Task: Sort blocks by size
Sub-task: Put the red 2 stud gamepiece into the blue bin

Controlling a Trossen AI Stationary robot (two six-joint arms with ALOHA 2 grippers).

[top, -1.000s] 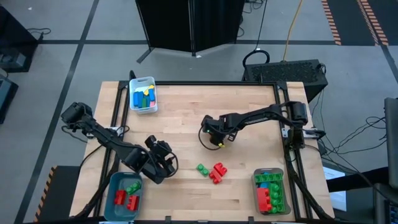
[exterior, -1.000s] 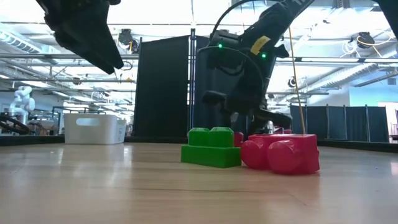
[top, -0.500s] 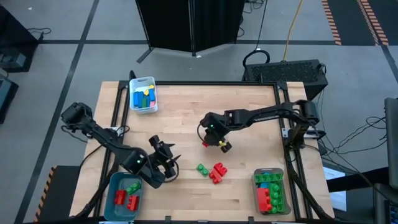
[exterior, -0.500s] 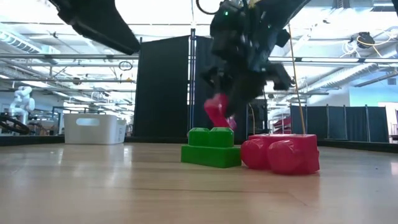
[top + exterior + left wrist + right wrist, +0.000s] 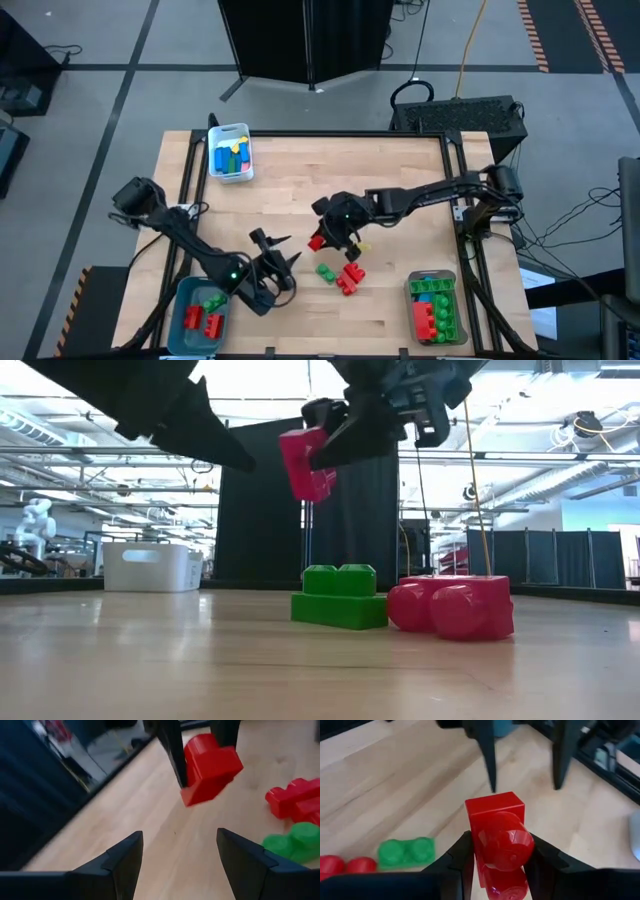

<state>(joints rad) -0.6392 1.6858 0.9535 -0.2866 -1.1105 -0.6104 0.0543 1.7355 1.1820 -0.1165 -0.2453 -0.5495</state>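
Right pincer (image 5: 322, 240) clamped on a red block (image 5: 316, 241), held above the bench (image 5: 300, 180) near the green block (image 5: 326, 271). Left pincer (image 5: 275, 262) spread wide, close by, facing it. Risk: collision between arms, or block slipping from a shallow grip.

A red studded plastic brick (image 5: 317, 241) is hanging tilted in the air above the middle of the wooden worktop (image 5: 300, 190), pinched between the fingers of the right tool (image 5: 322, 238). Below it, a green two-stud plastic brick (image 5: 339, 597) is lying flat on the worktop, studs up, just beside a cluster of red studded plastic bricks (image 5: 452, 605) lying on their sides. More red, green, blue and yellow bricks are sitting in bins at three corners of the worktop.
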